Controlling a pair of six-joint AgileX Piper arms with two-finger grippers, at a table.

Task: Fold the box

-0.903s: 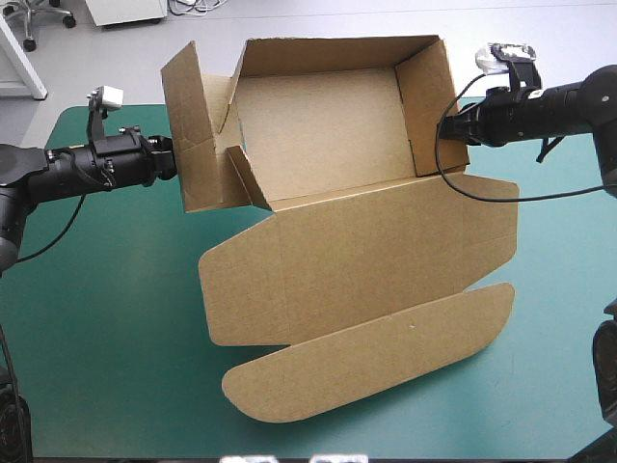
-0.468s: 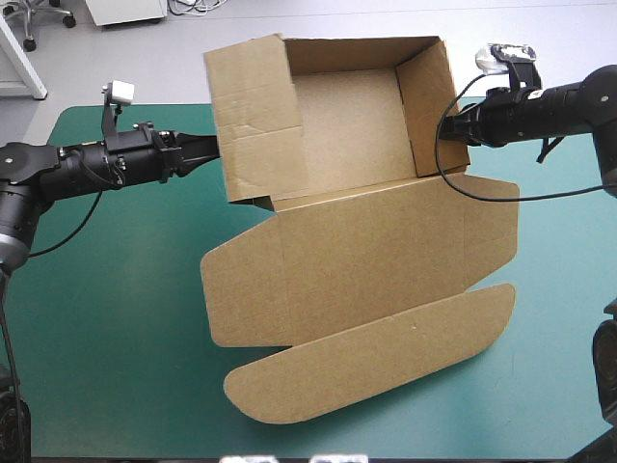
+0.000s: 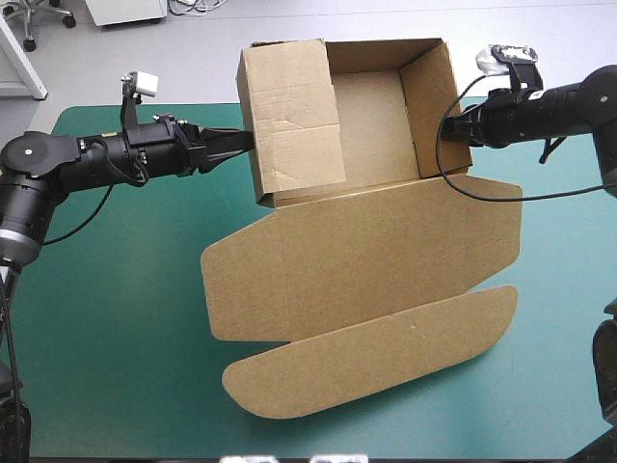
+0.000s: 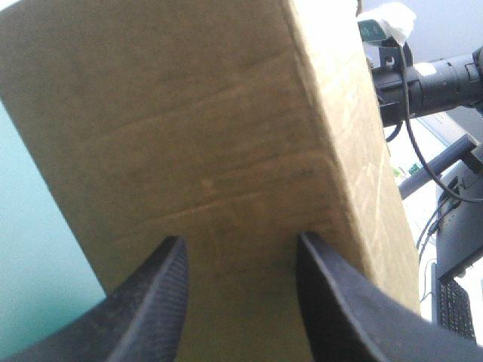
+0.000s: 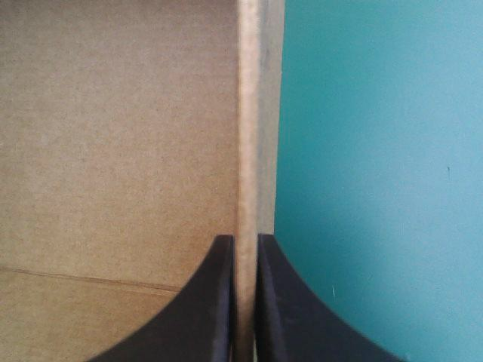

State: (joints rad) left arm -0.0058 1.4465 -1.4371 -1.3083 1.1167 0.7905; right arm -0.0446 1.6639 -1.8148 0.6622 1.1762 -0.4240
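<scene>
Push the box's [image 3: 376,251] 9 o'clock flap [image 3: 289,116] in slowly with spread left tool [image 3: 249,142], right tool [image 3: 445,130] pinching 3 o'clock wall [image 3: 429,101].

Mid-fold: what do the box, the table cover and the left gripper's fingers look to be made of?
The box: brown board, likely corrugated, matte, with pressed crease lines and cut flaps. The teal-green cover: smooth, matte, seamless; perhaps a rubber or vinyl mat, uncertain. The left gripper: its black fingers are smooth with a dull sheen, probably moulded plastic or rubber.
</scene>
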